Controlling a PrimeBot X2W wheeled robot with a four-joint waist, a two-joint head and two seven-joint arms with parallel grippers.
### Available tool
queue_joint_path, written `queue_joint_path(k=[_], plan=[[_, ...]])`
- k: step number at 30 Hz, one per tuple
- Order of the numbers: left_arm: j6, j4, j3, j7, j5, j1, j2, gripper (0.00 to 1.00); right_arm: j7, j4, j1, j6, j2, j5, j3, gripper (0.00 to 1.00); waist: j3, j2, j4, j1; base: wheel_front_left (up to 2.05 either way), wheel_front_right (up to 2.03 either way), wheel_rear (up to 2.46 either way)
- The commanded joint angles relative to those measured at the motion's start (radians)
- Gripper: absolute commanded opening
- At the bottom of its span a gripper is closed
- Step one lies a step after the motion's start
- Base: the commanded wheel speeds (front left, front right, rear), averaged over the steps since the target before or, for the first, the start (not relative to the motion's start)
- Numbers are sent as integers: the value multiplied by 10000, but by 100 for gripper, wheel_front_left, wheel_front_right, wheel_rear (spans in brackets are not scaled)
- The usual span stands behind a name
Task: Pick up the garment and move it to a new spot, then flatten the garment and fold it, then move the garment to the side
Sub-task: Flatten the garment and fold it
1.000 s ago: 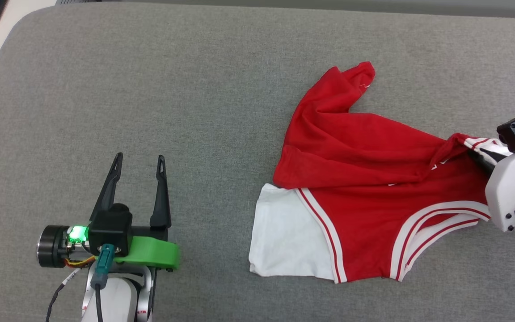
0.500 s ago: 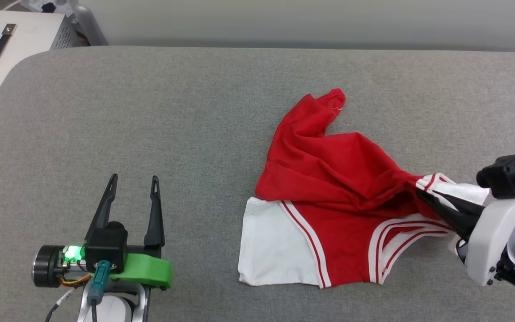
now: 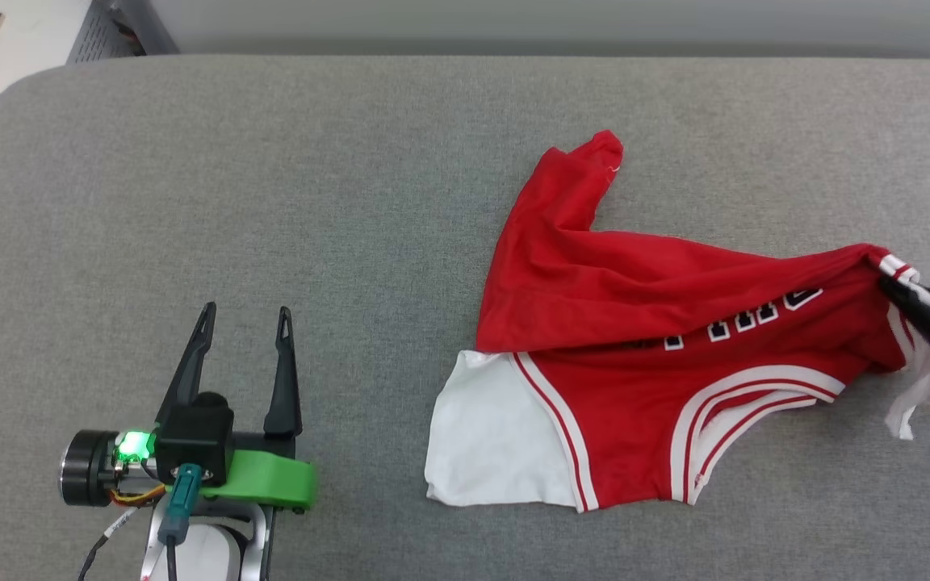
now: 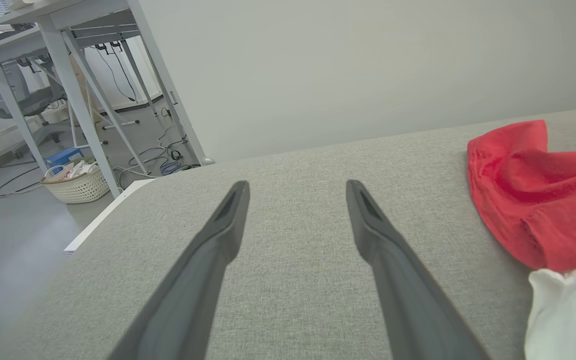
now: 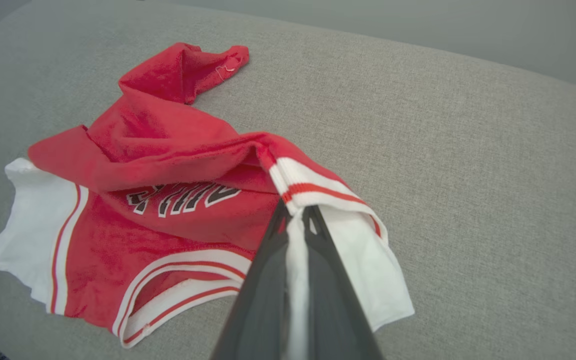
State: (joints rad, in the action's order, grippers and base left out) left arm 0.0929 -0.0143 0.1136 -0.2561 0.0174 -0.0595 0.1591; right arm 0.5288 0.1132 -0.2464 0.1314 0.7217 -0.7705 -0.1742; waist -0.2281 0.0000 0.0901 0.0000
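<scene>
And there's the right gripper [image 3: 891,284] clenched on the garment [image 3: 634,371] at its striped sleeve seam, out at 3 o'clock in the head view, with cloth pinched between the 2 fingers. The red shirt sprawls across the grey cushion [image 3: 271,202], right of centre, with a white sleeve flat toward 7 o'clock and a red tail bunched at 12. The left gripper [image 3: 247,311] waits at 8 o'clock, spread wide, holding nothing, well apart from the cloth. The worry is that the pinch looks thin, only trim and sleeve edge. On a quick lift the body's weight could tug it free, or the twisted fold could drag along bunched.
</scene>
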Motion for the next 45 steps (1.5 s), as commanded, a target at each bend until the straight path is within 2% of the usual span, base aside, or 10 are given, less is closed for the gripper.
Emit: queue_joint_path(k=[1, 13, 22, 27, 28, 29, 30, 34, 40, 45], plan=[[-16, 68, 27, -57, -68, -285, -7, 100, 95, -233, -438, -7, 0, 119, 81, 0, -633, 0, 172, 0, 0, 0, 0], [-73, 117, 232, -57, -83, -1325, -194, 100, 487, -3848, -4097, -7, 324, 1162, -869, 0, -2334, 0, 667, 0, 0, 0, 0], [-94, 60, 371, -57, -100, -1788, -285, 100, -627, -6954, -6032, -7, 195, 2609, -1023, 0, -2794, 0, 913, 0, 0, 0, 0], [-52, -17, 352, -57, -103, -1791, -256, 100, -1072, -8090, -6354, -7, -114, 2784, -1079, 0, -2667, 0, 898, 0, 0, 0, 0], [-28, -37, 334, -57, -103, -1764, -246, 100, -1288, -8232, -6388, -7, -193, 2731, -1046, 13, -2595, 0, 866, 0, 0, 0, 0], [-16, -50, 329, -57, -102, -1742, -241, 100, -1495, -8312, -6406, -7, -230, 2695, -1017, 69, -2534, 0, 848, 0, 0, 0, 0], [-13, -61, 333, -57, -101, -1718, -236, 100, -1795, -8358, -6391, -7, -258, 2647, -996, 100, -2429, 0, 829, 0, 0, 0, 0], [5, -67, 359, -57, -106, -1584, -215, 100, -3001, -8054, -5996, -7, -265, 2377, -976, 100, -1963, 0, 719, 0, 0, 0, 0], [60, -44, 300, -57, -104, -1155, -78, 100, -4688, -6549, -4696, -7, -219, 2135, -770, 100, -1199, 0, 299, 0, 0, 0, 0], [26, 48, 336, -57, -106, -810, 39, 100, -5658, -4791, -3334, -7, -765, 2579, -1, 100, -585, 0, -29, 0, 0, 0, 0]])
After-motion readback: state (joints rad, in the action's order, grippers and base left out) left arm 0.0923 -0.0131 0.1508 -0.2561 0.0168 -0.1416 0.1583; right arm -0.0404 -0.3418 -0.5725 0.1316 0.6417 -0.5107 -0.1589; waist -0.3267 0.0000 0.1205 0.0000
